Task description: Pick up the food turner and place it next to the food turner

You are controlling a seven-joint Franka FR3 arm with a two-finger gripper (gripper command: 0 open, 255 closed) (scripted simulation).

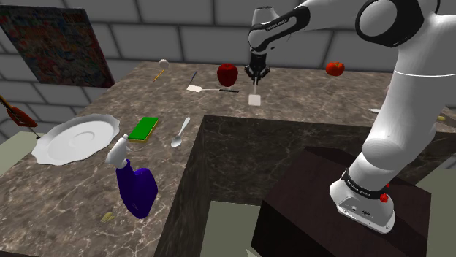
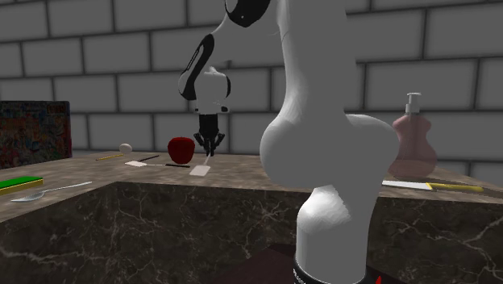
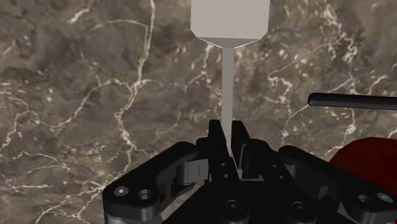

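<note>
Clasping turner [image 3: 229, 19], claw [image 3: 228, 128] over open countertop [image 3: 95, 95]

On the brown marble counter [image 1: 73, 197], shoulder view: white scalloped plate [image 1: 73, 139], green flat sponge [image 1: 144, 128] and grey metal spoon [image 1: 180, 133] sit in a row, left to right. The blue spray bottle [image 1: 135, 186] is in front of them. Further back lies the black-handled food turner [image 1: 201, 88], with the red apple [image 1: 227, 74] just behind its handle. The pale food turner [image 1: 255, 100] is right of both, clasped in the black gripper [image 1: 256, 79].

— What's cut off up close?
— The turner [image 3: 228, 32] loses its blade's far end past the picture's edge, and its handle end is hidden in the gripper's [image 3: 229, 127] clasp.
— Anything else?
— The apple [image 3: 369, 156] and the second turner's [image 3: 353, 100] black handle run off the edge too.
</note>
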